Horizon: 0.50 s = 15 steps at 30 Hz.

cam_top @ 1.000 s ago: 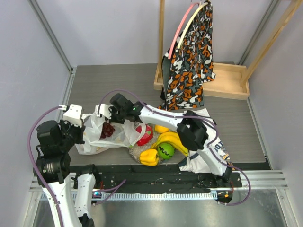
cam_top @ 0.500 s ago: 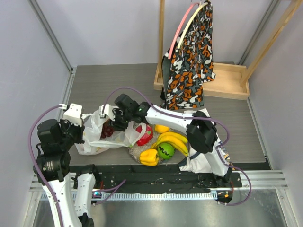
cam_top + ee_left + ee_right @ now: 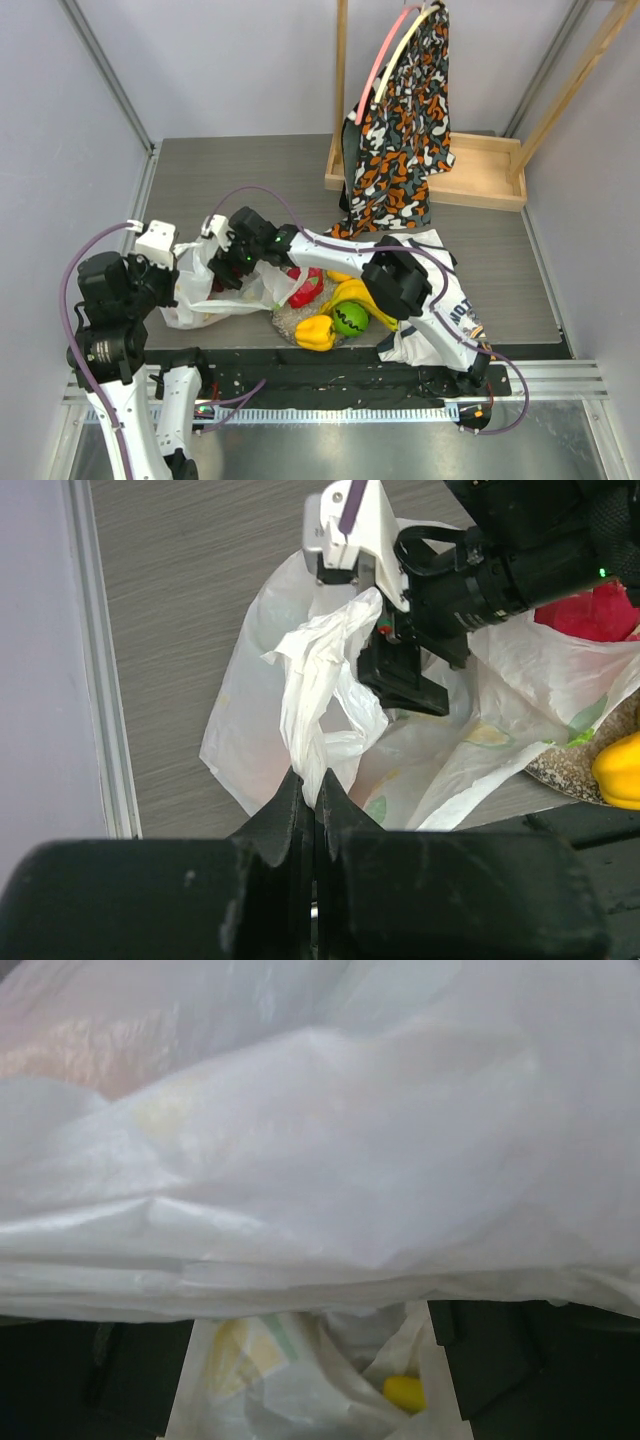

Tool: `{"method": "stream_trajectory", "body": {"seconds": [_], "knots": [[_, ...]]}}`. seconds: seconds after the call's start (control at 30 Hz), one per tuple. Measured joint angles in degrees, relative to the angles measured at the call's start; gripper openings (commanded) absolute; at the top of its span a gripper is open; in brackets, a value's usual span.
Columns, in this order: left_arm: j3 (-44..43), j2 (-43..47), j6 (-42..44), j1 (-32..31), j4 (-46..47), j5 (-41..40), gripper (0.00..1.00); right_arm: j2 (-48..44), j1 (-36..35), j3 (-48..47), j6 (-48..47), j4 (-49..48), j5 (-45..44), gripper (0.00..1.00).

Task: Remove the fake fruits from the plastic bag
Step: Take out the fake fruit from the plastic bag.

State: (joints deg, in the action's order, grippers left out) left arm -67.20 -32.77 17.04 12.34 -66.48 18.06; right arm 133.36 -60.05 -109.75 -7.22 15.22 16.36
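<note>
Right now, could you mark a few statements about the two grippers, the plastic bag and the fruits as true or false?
1. The left gripper is shut on a twisted handle of the plastic bag. True.
2. The yellow pepper is inside the bag. False: it lies outside, next to the green ball.
3. The right gripper reaches into the bag's mouth. True.
4. The bananas hang on the wooden stand. False: they lie beside the green ball; the patterned cloth bag hangs there.

Grey wood-grain tabletop [image 3: 250,170]. Back right: wooden stand [image 3: 480,180] with an orange-black-white patterned cloth bag [image 3: 400,150] hanging in front of its base tray. Near right: crumpled white jersey [image 3: 425,345] with navy lettering.
</note>
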Motion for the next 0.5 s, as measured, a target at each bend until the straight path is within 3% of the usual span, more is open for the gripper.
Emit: {"method": "stream_trajectory", "body": {"seconds": [0.13, 0.23, 0.27, 0.3, 0.43, 0.47, 0.5], "knots": [[-0.1, -0.7, -0.1, 0.0, -0.3, 0.1, 0.00, 3.1, 0.0, -4.4, 0.8, -2.1, -2.3, 0.98], [-0.3, -1.3, -0.6, 0.0, -0.3, 0.3, 0.00, 6.1, 0.0, -7.1, 0.8, -4.0, -3.5, 0.82], [-0.3, -1.5, -0.6, 0.0, -0.3, 0.4, 0.00, 6.8, 0.1, -7.4, 0.7, -4.5, -3.5, 0.64], [-0.5, -1.7, -0.7, 0.0, -0.3, 0.4, 0.00, 7.6, 0.2, -7.5, 0.8, -4.7, -3.4, 0.53], [-0.9, -2.2, -0.7, 0.0, -0.3, 0.4, 0.00, 8.4, 0.9, -7.5, 1.1, -4.7, -0.7, 0.26], [-1.0, -2.3, -0.7, 0.0, -0.3, 0.4, 0.00, 8.4, 1.0, -7.6, 1.1, -4.5, 0.0, 0.07], [-1.0, -2.4, -0.7, 0.0, -0.3, 0.4, 0.00, 8.4, 1.1, -7.7, 0.9, -4.4, 0.9, 0.01]]}}
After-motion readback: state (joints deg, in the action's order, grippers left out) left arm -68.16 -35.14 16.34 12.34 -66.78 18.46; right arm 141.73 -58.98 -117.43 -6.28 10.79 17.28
